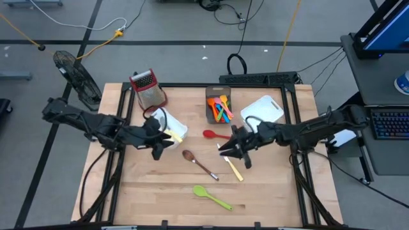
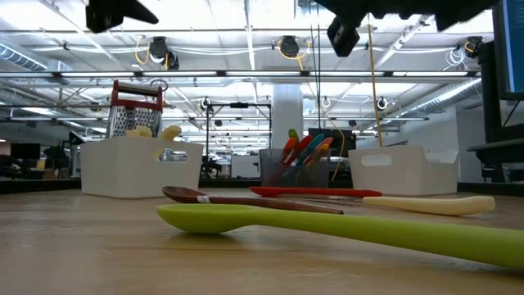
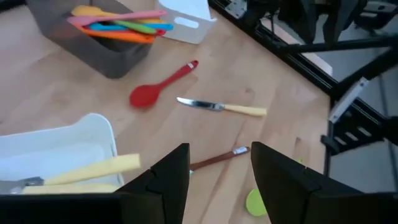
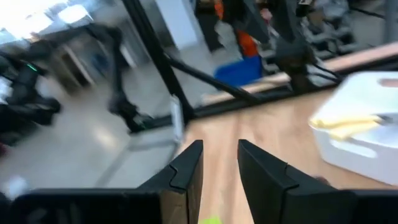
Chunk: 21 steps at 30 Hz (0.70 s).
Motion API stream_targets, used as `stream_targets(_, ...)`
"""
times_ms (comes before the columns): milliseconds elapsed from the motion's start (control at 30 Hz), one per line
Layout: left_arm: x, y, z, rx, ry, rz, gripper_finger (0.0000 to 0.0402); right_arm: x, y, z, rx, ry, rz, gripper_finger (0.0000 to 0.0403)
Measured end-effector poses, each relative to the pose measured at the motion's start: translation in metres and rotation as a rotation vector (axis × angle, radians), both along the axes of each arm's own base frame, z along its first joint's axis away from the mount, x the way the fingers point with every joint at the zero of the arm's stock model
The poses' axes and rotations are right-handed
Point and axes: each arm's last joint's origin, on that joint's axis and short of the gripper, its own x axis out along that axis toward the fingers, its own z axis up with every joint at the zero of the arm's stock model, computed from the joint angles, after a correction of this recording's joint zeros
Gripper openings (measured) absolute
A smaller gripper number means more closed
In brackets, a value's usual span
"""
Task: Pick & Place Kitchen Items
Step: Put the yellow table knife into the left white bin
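Wood-plank worktop [image 1: 153,191], pale, framed by black rails, standing on a grey floor crossed by dark tape lines and loose cables. We list what lies on it.

Loose on the wood: a green spoon [image 1: 211,197] nearest the front edge; a brown spoon [image 1: 199,164] behind it; a red spoon [image 1: 215,135] further back; a yellow-handled knife [image 1: 232,168] just beside the brown spoon's handle end.

Containers: a dark grey bin [image 1: 218,106] at the back, holding orange, blue, green and pink utensils [image 1: 222,110]; a white bin [image 1: 263,111] to its right; a second white bin [image 1: 171,130] at left of centre, with yellow-handled pieces [image 3: 93,169] lying in it. A red-topped box grater [image 1: 147,89] stands at the back left.

Left gripper [image 1: 158,145] hangs over the near edge of the left white bin, jaws spread and holding nothing. Right gripper [image 1: 235,152] hovers high above the knife, between the red spoon and the brown spoon, jaws parted and empty.

Surroundings: a black floor fan [image 1: 75,75] off the back left corner, a keyboard [image 1: 388,124] on a side desk at right. From table height we see an open hall with white ceiling beams and strip lighting.
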Motion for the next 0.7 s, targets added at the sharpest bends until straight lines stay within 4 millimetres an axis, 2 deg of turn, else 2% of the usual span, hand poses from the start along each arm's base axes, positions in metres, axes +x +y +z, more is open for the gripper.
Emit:
stream_targets(200,-0.018,0.004,-0.040,-0.061,-0.077,-0.079,0.0175,0.003,0.021,0.015,-0.196,0.237,-0.096,0.0093)
stream_targets(333,-0.029,0.007,-0.061,-0.095,-0.129,-0.114,0.0175,-0.002,0.027,0.017,-0.240,0.378,-0.158,0.0095)
stream_targets(500,-0.040,0.010,-0.075,-0.079,-0.172,-0.139,0.0175,-0.011,0.032,0.005,-0.156,0.551,-0.192,0.0110)
stream_targets(700,-0.048,0.013,-0.081,-0.054,-0.176,-0.154,0.0175,-0.013,0.039,-0.017,-0.068,0.746,-0.203,0.0144)
